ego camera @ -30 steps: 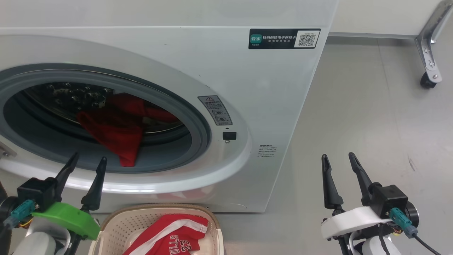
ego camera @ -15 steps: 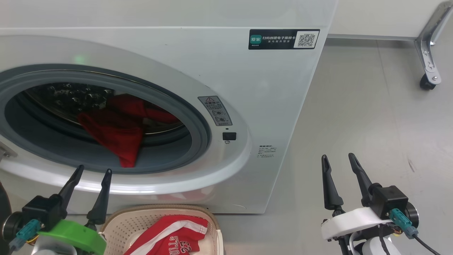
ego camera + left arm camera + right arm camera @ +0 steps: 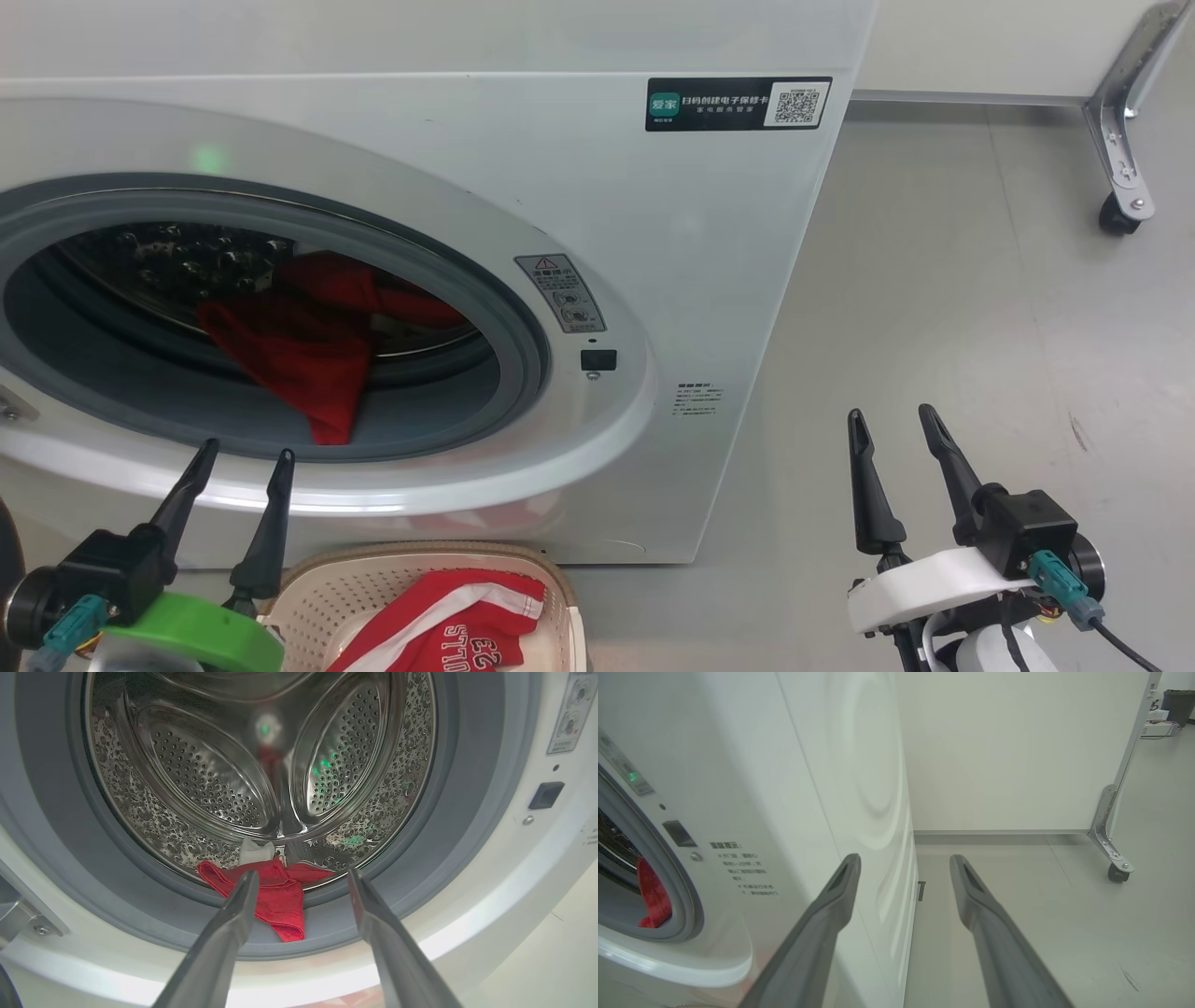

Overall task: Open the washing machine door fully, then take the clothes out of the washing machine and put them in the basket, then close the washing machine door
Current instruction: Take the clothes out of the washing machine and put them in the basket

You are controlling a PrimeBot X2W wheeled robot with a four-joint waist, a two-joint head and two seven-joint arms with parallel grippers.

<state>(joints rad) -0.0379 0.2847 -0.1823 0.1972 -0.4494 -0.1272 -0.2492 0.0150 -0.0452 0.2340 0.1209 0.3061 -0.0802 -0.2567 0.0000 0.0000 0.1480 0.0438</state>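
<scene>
Jaws spread and empty, the left gripper (image 3: 246, 455) faces the washing machine's (image 3: 560, 168) lower opening rim, where a red garment (image 3: 308, 364) drapes the grey seal (image 3: 439, 411) above the basket (image 3: 411, 553) holding a jersey (image 3: 439, 616); the right gripper (image 3: 891, 415), likewise spread, hangs over floor (image 3: 934, 308) beyond its right edge.

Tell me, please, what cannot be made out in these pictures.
Laundry basket: near part cut off by head view's bottom edge.
Red garment in the drum: partly covered by a finger of the left gripper, left wrist view.
Warning label: print too small, head view.
White scrap behind the garment: too small to identify.
</scene>
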